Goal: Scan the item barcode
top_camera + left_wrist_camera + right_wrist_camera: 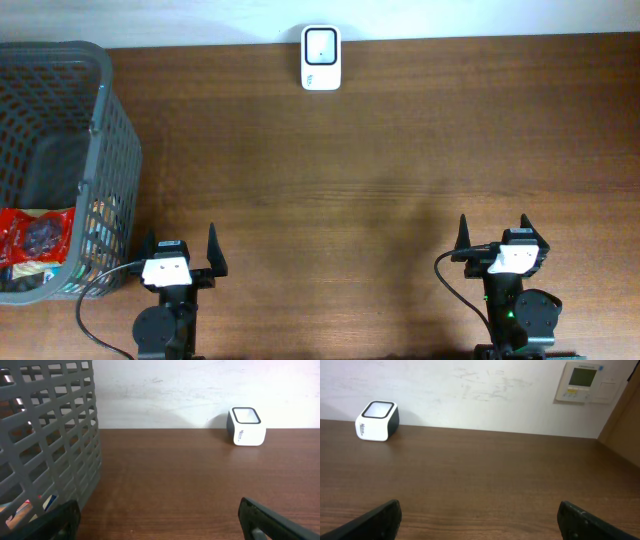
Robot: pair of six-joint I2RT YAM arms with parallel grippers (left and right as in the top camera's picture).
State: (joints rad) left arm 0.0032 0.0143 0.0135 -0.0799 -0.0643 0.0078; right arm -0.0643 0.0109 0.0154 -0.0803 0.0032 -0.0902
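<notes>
- Now the left gripper (181,248) sits at the lower left of the overhead frame, its claw spread wide and holding nothing.
- The right gripper (494,238), at the lower right, is likewise spread and empty.
- The red packet (35,238) lies inside the grey basket (112,130) at the left edge.
- The white scanner (321,45) stands at top centre.

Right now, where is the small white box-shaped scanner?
In the overhead view, the small white box-shaped scanner stands at the far edge of the brown wooden table, near its middle, right of the grey plastic mesh basket.
</notes>
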